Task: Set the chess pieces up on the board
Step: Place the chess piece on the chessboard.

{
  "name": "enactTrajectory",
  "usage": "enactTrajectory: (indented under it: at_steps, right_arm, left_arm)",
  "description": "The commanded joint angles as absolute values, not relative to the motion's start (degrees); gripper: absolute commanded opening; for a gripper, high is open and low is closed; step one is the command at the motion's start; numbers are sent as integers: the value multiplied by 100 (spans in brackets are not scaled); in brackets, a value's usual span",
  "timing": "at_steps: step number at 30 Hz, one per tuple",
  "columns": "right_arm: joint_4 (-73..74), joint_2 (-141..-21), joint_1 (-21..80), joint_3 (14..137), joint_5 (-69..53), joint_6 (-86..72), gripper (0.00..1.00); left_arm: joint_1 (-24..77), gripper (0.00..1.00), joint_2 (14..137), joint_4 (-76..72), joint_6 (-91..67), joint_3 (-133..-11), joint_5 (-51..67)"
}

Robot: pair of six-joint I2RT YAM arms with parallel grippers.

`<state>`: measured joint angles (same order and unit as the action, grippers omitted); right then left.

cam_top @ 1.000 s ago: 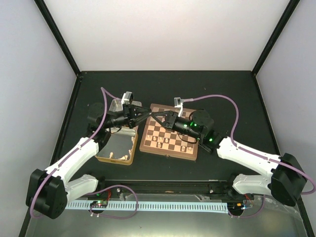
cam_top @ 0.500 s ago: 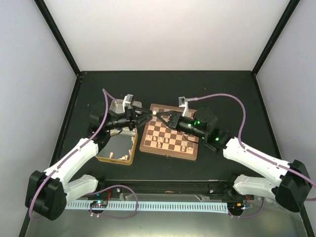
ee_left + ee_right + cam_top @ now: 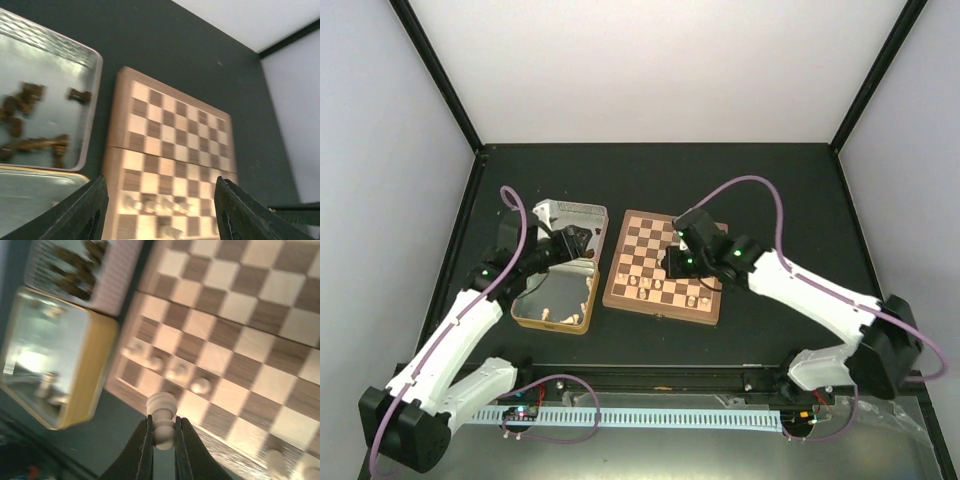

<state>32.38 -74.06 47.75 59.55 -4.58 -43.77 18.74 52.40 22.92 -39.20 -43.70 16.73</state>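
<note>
Between the right gripper's (image 3: 162, 432) pressed-together fingers sat a pale pawn (image 3: 161, 407), pinched by its round head with the wider base poking out beyond the tips; a grip on the head likely kept so small a piece from twisting; whether it hung truly upright could not be told. Just beyond those tips lay the board (image 3: 240, 305), and on its nearest rows stood a few pale pieces (image 3: 175, 371), set close together along one edge; the pawn seemed bound for a bare square beside them. Off to the left of the fingers sat a gold-sided tin (image 3: 85, 360) with some pale pieces (image 3: 47, 382) left in it, so the supply was close to where it was needed.

The left gripper (image 3: 161, 200) was spread wide with nothing between its fingers; straight ahead of it lay the same board, its far rows bare; to its left a silver tin (image 3: 97, 60) held the dark pieces (image 3: 30, 92), lying in a loose heap. Hanging there by the tins, the empty hand looked placed to fetch the next piece; much of the setting-up remained, since no dark piece showed on any square.
</note>
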Motion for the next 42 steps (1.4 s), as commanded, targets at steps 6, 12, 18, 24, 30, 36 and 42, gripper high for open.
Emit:
enactTrajectory:
  at_steps: [6, 12, 18, 24, 30, 36, 42]
  right_arm:
    - [4840, -8716, 4756, 6719, 37, -3683, 1]
    - [4956, -9251, 4788, 6876, 4, -3646, 1]
    - [5019, -9607, 4803, 6990, -49, -3544, 1]
    - [4980, -9904, 4801, 7113, -13, -3452, 1]
    - [5077, -10211, 4806, 7342, 53, -3243, 2]
    - [5186, -10237, 4814, 7295, 26, -3157, 7]
    - [5230, -10215, 4809, 7240, 10, -3126, 8]
  left_arm:
    - [1834, 64, 4532, 2704, -2936, -4174, 73]
    - [1828, 65, 4649, 2605, -2945, -4089, 261]
    - [1833, 65, 4694, 2413, -2996, -3933, 418]
    - [1829, 66, 4684, 2237, -3059, -3755, 551]
    - [1828, 66, 4689, 2408, -2803, -3916, 134]
    - [1836, 66, 4659, 2447, -2806, -3928, 100]
    - [1833, 66, 4676, 2390, -2832, -3876, 140]
